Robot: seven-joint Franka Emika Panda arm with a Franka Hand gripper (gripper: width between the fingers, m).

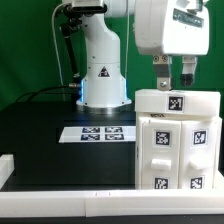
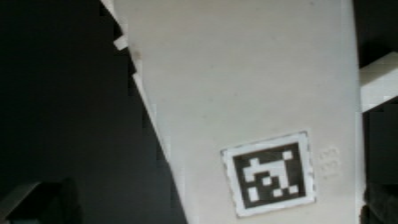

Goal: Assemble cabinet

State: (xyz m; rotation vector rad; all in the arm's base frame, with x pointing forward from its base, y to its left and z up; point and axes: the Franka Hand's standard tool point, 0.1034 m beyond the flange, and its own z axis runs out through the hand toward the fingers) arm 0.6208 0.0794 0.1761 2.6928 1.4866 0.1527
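Observation:
The cabinet (image 1: 178, 140) is a white tagged box standing at the exterior view's right, near the front. A white top panel (image 1: 178, 102) with one tag on its front and one on its upper face lies across its top. My gripper (image 1: 174, 82) hangs straight down over that panel. Its two fingers (image 1: 160, 74) stand apart, with their tips just at the panel's back edge and nothing between them. The wrist view is filled by a long white panel (image 2: 214, 90) with a tag (image 2: 270, 180) close under the camera. The fingers themselves do not show clearly there.
The marker board (image 1: 100, 132) lies flat on the black table in the middle, in front of the robot base (image 1: 103, 75). A white rail (image 1: 60, 195) borders the table's front and left edges. A black cable hangs at the back left.

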